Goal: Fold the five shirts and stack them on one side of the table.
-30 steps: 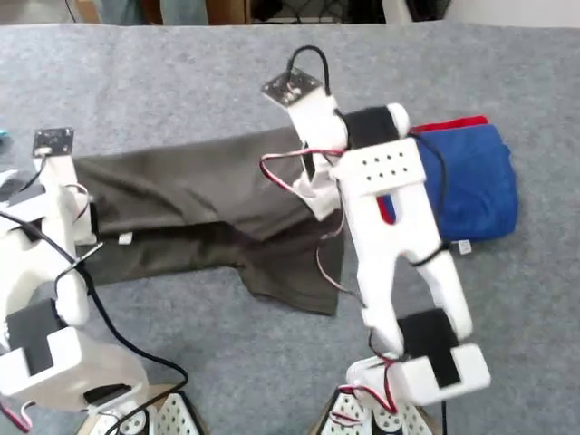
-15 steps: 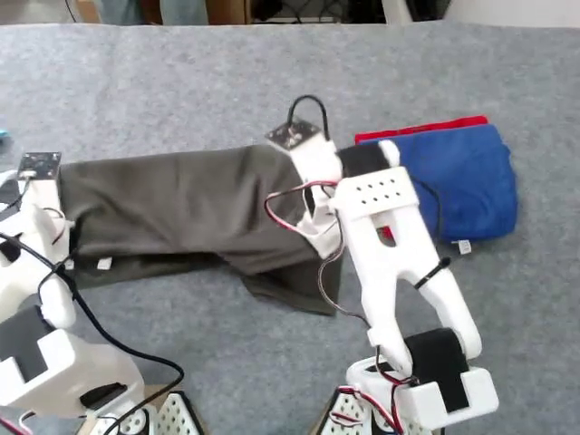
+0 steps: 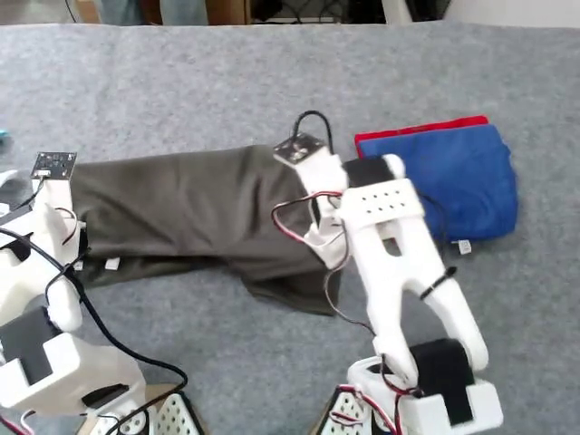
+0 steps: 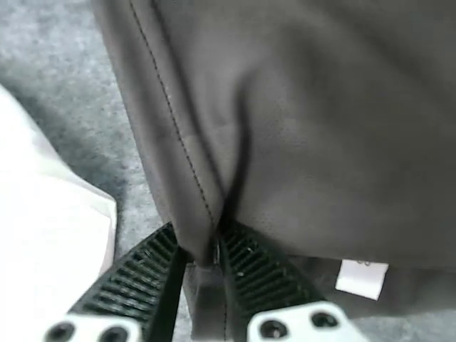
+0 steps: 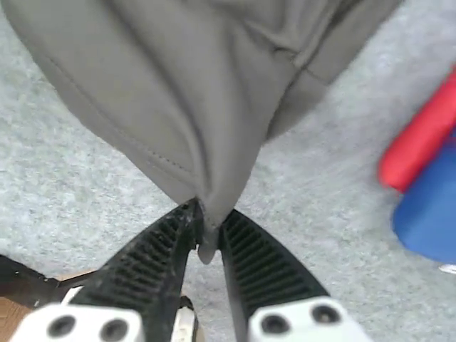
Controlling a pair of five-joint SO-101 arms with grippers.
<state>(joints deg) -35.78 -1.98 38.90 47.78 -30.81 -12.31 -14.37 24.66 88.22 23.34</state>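
A dark olive shirt (image 3: 195, 217) lies stretched across the grey table (image 3: 181, 82), folded over lengthwise. My left gripper (image 4: 203, 260) is shut on the shirt's hem (image 4: 185, 164) at its left end, near the table's left edge (image 3: 63, 236). My right gripper (image 5: 206, 231) is shut on a bunched edge of the same shirt (image 5: 178, 107) at its right end (image 3: 317, 222). A folded blue shirt (image 3: 462, 181) lies on a folded red shirt (image 3: 426, 129) at the right; both appear beside the olive cloth in the right wrist view, blue shirt (image 5: 427, 214) and red shirt (image 5: 420, 139).
A white label (image 4: 362, 276) sticks out under the olive shirt's fold (image 3: 111, 264). Both arm bases stand at the table's near edge (image 3: 272, 399). Bare grey felt runs along the far side.
Both grippers have pulled the shirt's far edge toward the near side, laying the upper layer over the lower one. The fold is still closing and the left arm shifted slightly.
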